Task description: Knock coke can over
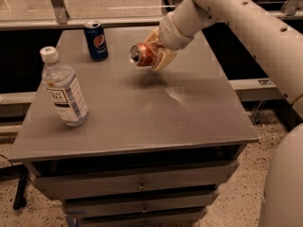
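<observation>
Camera view, red coke can (142,55) sideways in gripper (154,56) above table (142,119)

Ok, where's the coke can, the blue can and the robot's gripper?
coke can (143,55): camera view, red side.
blue can (96,41): camera view, its logo.
gripper (155,52): camera view, between fingertips, gripping the coke can.

The gripper (154,52) sat at the end of the white arm (251,25), its tan fingers (163,63) closed on the coke can (143,55). The can lay tipped on its side between the jaws, silver top pointing away from the wrist (180,25). Behind the jaws, up and to the right, the wrist widened into the thick forearm, which sloped down toward the right edge. Another white link (284,183) stood well below and right of the jaws.
</observation>
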Tool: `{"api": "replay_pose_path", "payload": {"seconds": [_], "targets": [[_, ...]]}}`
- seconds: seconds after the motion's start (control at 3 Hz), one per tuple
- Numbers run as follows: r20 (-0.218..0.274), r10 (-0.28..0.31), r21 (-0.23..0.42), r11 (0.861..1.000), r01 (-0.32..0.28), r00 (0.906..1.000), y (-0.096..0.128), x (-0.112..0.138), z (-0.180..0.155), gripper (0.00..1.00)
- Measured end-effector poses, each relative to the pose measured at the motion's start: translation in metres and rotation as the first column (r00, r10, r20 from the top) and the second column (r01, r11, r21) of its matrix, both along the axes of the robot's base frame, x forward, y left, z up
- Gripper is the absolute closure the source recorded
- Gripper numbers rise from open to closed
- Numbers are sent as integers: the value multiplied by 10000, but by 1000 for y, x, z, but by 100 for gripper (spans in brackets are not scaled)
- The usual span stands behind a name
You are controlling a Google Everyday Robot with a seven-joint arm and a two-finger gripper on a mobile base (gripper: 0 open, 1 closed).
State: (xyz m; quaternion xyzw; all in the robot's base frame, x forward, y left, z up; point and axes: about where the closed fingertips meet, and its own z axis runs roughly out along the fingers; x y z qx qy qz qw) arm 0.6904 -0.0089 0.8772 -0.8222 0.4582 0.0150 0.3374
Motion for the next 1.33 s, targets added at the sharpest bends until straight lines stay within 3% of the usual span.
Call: {"api": "replay_pose_path", "payload": {"seconds": [0.33, 0.67, 1.33], "targets": [[130, 1319, -1991, 9718, -1267, 9912, -4, -16, -19, 100], [111, 2405, -3283, 9177, -2236, 9706, -10, -24, -27, 85], [-134, 4071, -4459, 8151, -3699, 9133, -15, -32, -32, 38]]}}
